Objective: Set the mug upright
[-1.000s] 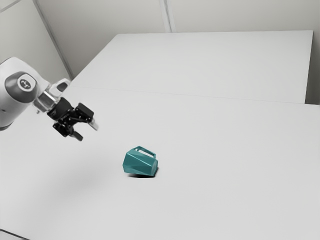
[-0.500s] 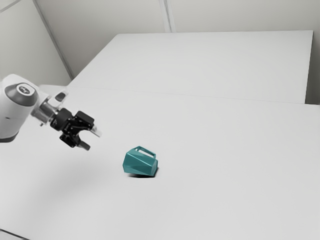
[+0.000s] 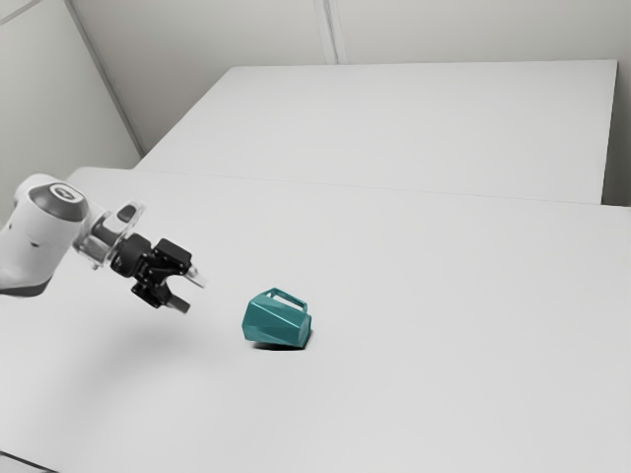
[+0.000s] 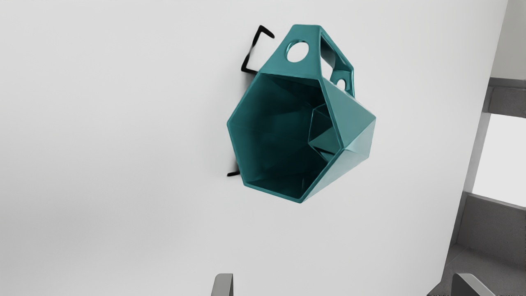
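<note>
Teal faceted mug [image 4: 356, 119] on side, mouth hexagonal; claw [image 3: 195, 295] apart.

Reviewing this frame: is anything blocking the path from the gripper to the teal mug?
Nothing visible stands in the way. The open gripper is above the white table, apart from the mug, which lies on its side with its mouth toward the gripper; only bare tabletop shows between them.

Fingers [image 3: 178, 304] lower, nearer the mug [image 3: 276, 321]
</note>
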Available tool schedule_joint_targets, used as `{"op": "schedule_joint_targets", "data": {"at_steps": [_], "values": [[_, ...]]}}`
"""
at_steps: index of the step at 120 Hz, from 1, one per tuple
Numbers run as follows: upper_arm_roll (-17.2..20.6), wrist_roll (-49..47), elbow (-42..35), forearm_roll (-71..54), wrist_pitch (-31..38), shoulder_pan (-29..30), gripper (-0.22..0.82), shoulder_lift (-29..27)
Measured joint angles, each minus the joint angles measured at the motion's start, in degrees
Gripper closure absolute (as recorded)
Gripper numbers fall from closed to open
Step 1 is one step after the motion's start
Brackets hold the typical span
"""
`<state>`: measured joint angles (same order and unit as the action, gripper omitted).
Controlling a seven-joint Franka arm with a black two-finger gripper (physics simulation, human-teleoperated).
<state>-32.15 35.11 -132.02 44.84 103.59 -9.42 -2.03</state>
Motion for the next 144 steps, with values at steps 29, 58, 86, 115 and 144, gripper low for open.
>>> {"op": "schedule_joint_targets", "data": {"at_steps": [29,58,86,115,144], "values": [[0.0,5.0,1.0,3.5,0.3,-0.1,0.03,3.9],[0.7,8.9,2.3,7.1,0.5,-1.8,0.03,7.7],[1.0,11.5,2.4,9.5,0.6,-3.3,0.03,9.3],[1.1,13.3,2.9,12.4,0.7,-4.4,0.03,11.4],[2.5,14.6,4.6,15.7,0.6,-4.4,0.04,14.4]]}}
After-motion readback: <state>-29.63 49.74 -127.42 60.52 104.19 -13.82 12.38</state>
